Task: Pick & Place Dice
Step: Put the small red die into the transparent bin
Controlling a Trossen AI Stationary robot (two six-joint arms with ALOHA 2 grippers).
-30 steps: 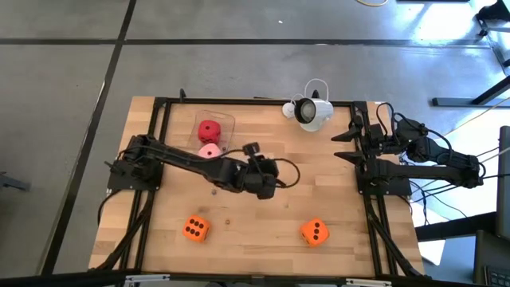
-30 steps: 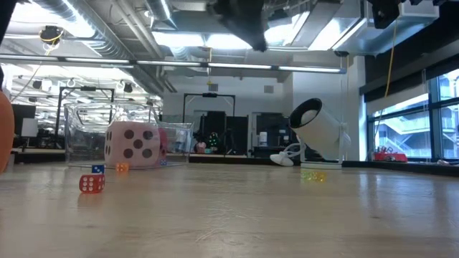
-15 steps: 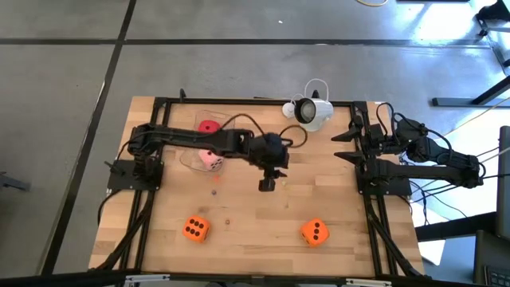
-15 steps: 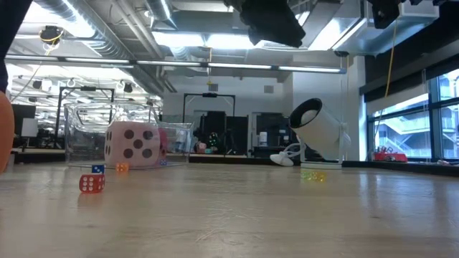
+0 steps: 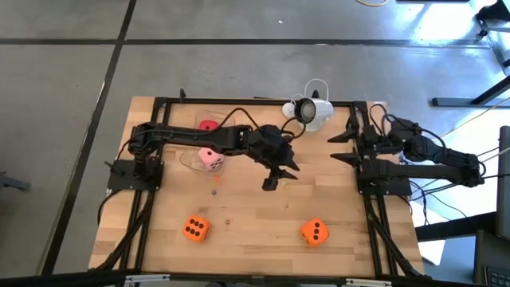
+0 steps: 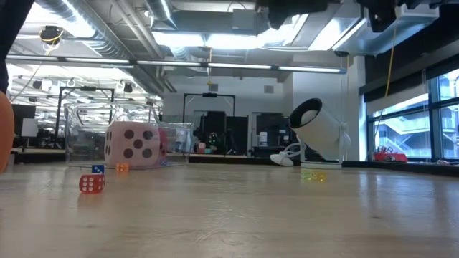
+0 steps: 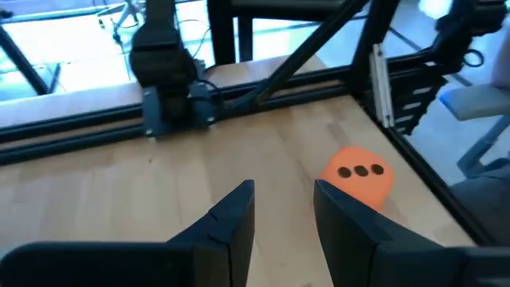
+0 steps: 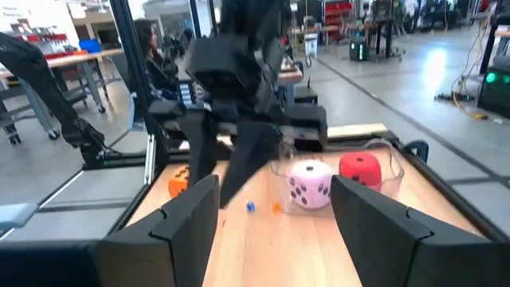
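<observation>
My left gripper hangs open over the middle of the table, fingers slanting down toward the right side, nothing between them. One orange die sits at the near right, beyond the fingers. The other orange die rests near left. The red die sits in a clear container at the far left. The pink die stands in that container at its near side. My right gripper waits open at the right edge.
A white lamp-like device with a cable lies at the far edge. A few tiny dice lie near the pink die. Black frame rails run along the table's sides. Bare wood lies between the two orange dice.
My left arm has swung toward the table's far edge, and its gripper has gone a little toward the right and up. The gripper has tipped from pointing down to slanting out toward the right side. The dice have stayed in place.
</observation>
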